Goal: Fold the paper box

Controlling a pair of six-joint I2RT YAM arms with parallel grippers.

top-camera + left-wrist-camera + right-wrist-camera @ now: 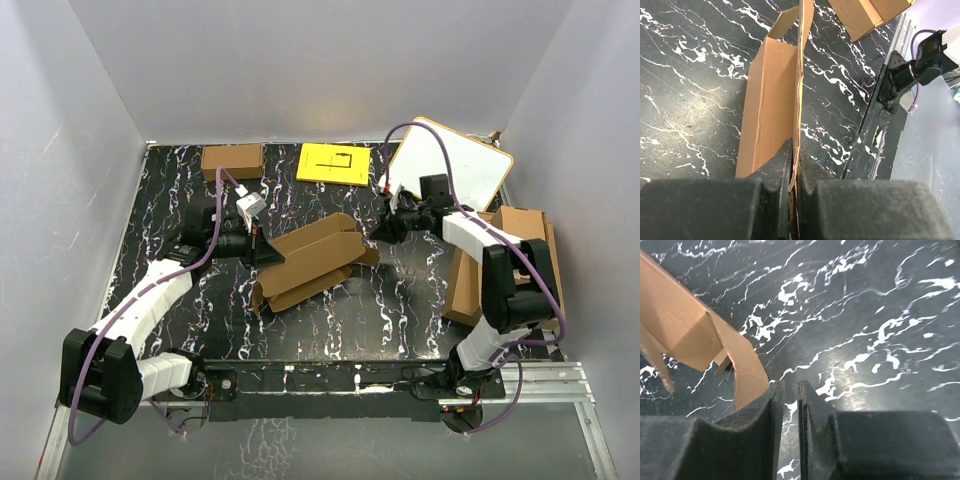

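The paper box [312,262] is seen lying near the middle of the black table [400,310], slanted, with its flaps spread out and its sides already folded up. Its left end is pinched by the left gripper [268,256]. In the left wrist view a thin edge of the brown card is squeezed tight between the two black fingers [780,167], and the card stands up on its edge from there.

The right gripper [383,229] is found at the right end of the box, low over the table. Its fingers [772,405] are nearly pressed together, and only a thin gap is left. Nothing is held in that gap; the table is seen through it. A flap of the box is just beside the left finger, but it cannot be told if it is touched.

At the back, a small brown carton [232,160], a yellow sheet [334,163] and a white board [455,165] are seen. Open cardboard boxes are kept on the right
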